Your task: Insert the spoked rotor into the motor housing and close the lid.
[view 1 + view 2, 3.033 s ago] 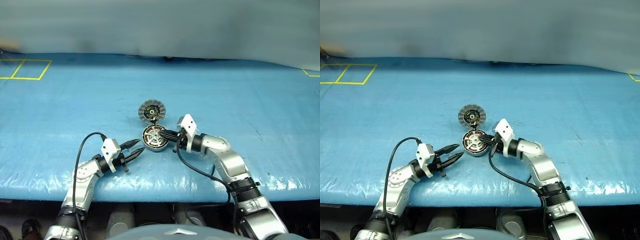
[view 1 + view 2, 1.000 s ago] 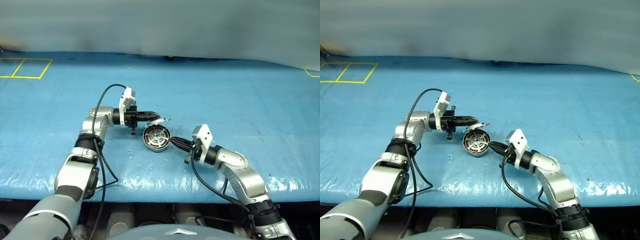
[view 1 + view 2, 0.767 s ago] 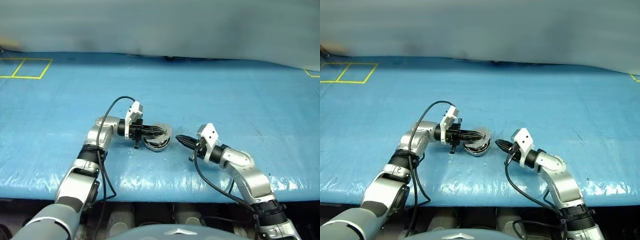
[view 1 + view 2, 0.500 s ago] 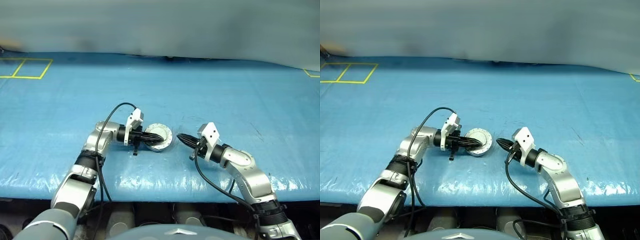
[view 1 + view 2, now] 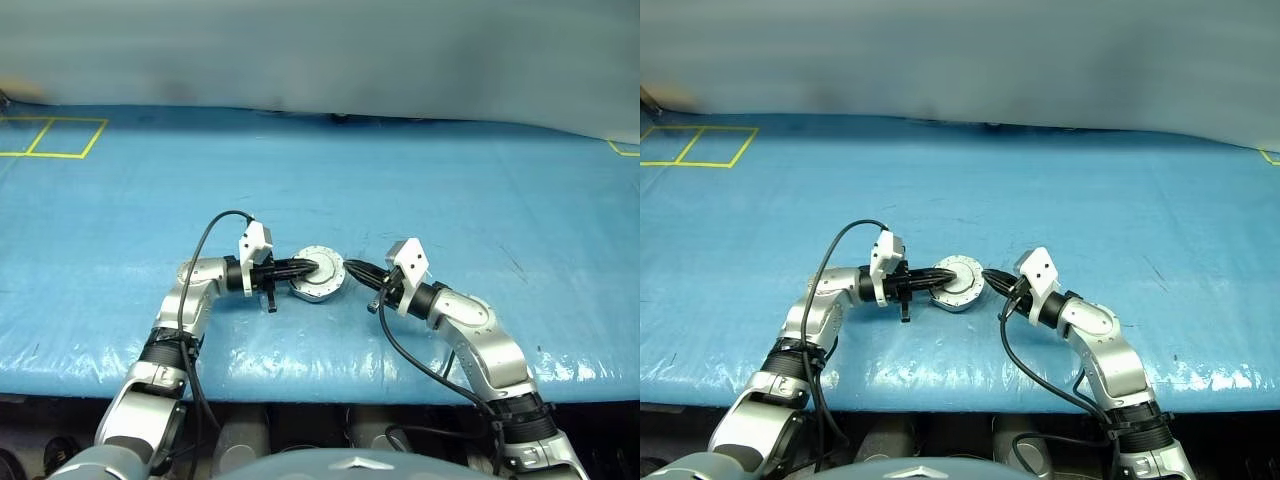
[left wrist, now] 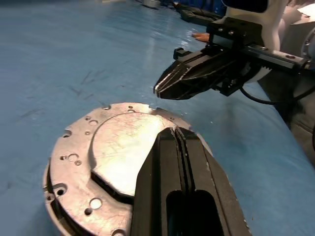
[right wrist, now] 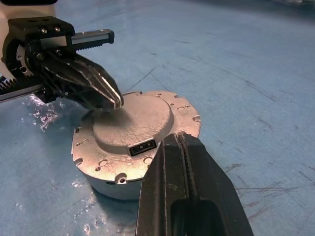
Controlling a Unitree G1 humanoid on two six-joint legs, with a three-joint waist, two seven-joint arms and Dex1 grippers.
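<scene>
The lid lies flat, plain grey face up, on the motor housing, whose side wall shows beneath it. The spoked rotor is hidden under the lid. My left gripper is shut and reaches in level from the left, with its tips resting on the lid's raised middle. My right gripper is shut and empty, with its tips at the housing's right edge. In the right wrist view the right gripper's tips sit just over the lid's rim, opposite the left gripper.
The work lies on a table covered in blue sheeting, not far from its front edge. Yellow tape squares mark the far left corner, and a yellow mark the far right. Black cables loop from both wrists.
The lid, which lay behind the housing, was carried over by my left gripper and now lies flat on the housing. My right gripper drew back, then returned to the housing's right edge.
</scene>
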